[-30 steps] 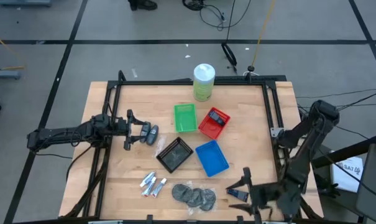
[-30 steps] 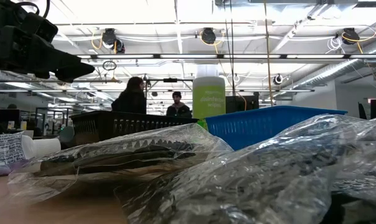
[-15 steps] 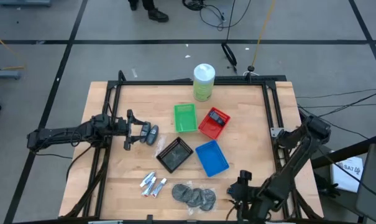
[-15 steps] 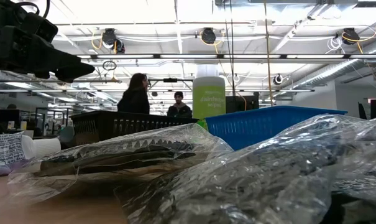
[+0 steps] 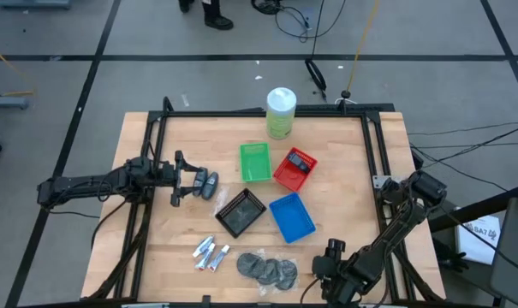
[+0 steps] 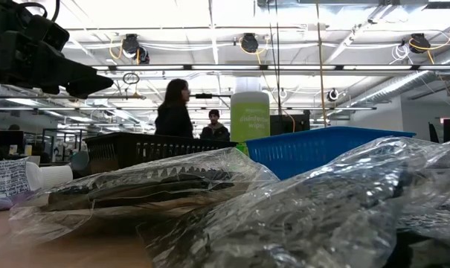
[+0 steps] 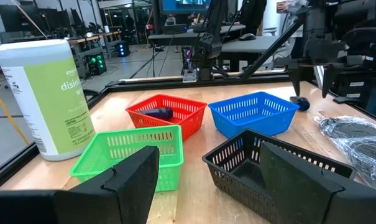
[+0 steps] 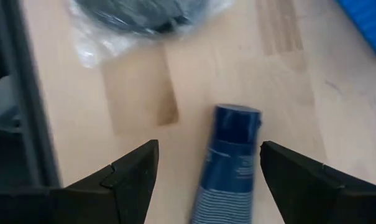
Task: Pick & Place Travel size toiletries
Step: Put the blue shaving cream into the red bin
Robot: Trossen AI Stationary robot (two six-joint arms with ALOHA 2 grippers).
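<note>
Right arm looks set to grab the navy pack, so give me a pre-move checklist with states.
1. Right tool open: ok, fingers stand wide apart.
2. Navy pack lined up between the fingers: ok in the right wrist view.
3. Pack clear of the bagged grey discs: ok, bare wood between them.
4. Fingers low enough to close on the pack: cannot tell.
5. Blue tray free to receive: ok, looks empty from above.
6. Left tool out of the way: ok, open at the dark grey bottles on the table's left side.
</note>
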